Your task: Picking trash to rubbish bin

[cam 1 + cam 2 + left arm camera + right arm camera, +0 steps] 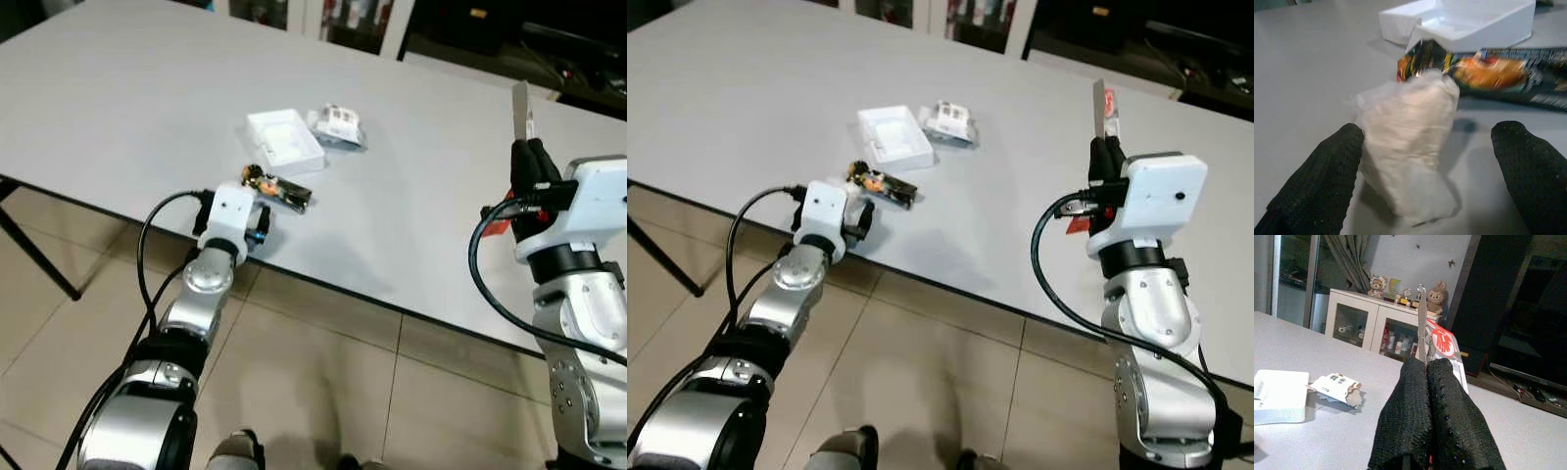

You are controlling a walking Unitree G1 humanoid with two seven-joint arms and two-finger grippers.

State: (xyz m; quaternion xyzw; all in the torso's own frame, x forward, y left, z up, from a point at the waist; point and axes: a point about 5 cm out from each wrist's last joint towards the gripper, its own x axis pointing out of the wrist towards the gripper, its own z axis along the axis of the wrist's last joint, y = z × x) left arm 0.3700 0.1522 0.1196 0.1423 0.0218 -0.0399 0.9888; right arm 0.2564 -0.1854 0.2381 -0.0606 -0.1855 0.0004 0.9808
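From the head views, the left gripper (257, 192) rests at the grey counter (118, 108) edge beside a dark snack wrapper (284, 191), white tray (284, 139) and crumpled carton (948, 123). The left wrist view shows fingers (1317, 183) spread around a crumpled plastic wrap (1410, 142). In the right wrist view, the right gripper (1426, 369) is pressed together, pinching a red-and-silver wrapper (1442, 345) upright above the counter.

Left claw (257, 208) low at the near edge of the grey surface (118, 108), just short of a dark snack wrapper (281, 190). Just beyond: white box (284, 140), crumpled white packet (338, 125). Right claw (529, 162) raised well apart, pinching an upright silver wrapper (521, 110).
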